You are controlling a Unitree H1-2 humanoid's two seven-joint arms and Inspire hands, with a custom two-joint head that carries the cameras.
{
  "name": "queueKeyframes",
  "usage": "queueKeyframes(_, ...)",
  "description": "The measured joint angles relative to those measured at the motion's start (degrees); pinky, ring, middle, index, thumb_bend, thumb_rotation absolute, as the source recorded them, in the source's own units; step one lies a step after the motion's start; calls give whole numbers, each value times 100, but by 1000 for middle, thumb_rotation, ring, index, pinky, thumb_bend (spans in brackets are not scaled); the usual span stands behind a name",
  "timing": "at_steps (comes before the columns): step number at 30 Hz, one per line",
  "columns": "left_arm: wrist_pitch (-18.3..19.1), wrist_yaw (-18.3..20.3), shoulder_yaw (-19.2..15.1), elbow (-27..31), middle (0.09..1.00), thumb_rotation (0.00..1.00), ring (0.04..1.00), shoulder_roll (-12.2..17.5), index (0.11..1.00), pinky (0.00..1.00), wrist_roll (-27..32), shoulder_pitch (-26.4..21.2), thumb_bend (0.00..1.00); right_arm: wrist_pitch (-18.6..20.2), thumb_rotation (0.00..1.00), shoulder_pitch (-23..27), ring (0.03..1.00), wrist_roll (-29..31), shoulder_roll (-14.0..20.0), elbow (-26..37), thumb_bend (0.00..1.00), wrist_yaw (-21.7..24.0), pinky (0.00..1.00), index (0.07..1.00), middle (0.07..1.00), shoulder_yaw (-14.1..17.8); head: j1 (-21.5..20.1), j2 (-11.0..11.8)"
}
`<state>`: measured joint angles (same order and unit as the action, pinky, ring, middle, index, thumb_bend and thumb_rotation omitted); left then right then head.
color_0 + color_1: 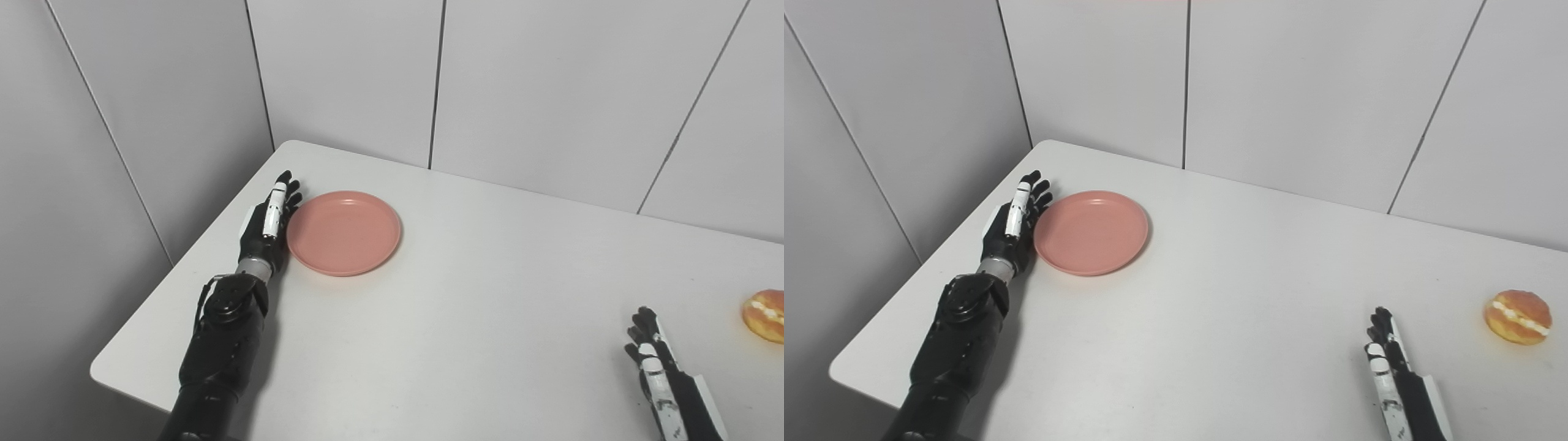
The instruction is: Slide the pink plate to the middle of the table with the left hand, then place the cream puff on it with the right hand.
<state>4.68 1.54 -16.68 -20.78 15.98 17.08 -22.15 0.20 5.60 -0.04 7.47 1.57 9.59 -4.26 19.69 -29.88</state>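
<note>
I am looking at the white worktop (1225, 294), where the pink plate (1090, 231) is sitting near the far left corner. My left hand (1012, 222) is lying flat, fingers extended, against its left rim, holding nothing. My right hand (1387, 367) is resting open and empty, near the cream puff (1518, 316) at the right edge.

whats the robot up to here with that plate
The left robot hand is flat and open against the left rim of the pink plate, set to slide it toward the table's middle. The right robot hand waits open near the front edge. The cream puff sits untouched at far right.
</note>
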Motion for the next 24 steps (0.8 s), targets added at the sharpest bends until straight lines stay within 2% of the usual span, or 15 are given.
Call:
queueKeyframes(6,138,9,82,153,979,1000,980,-82,953,996,15,19,386,5,1000,0,1000,21,-2,6,190,-5,1000,1000,1000,-1,-44,-44)
queueKeyframes(24,139,70,218,150,975,1000,983,-231,961,996,81,12,361,77,1000,-17,1000,19,-3,86,213,-24,1000,1000,1000,-22,-264,-167)
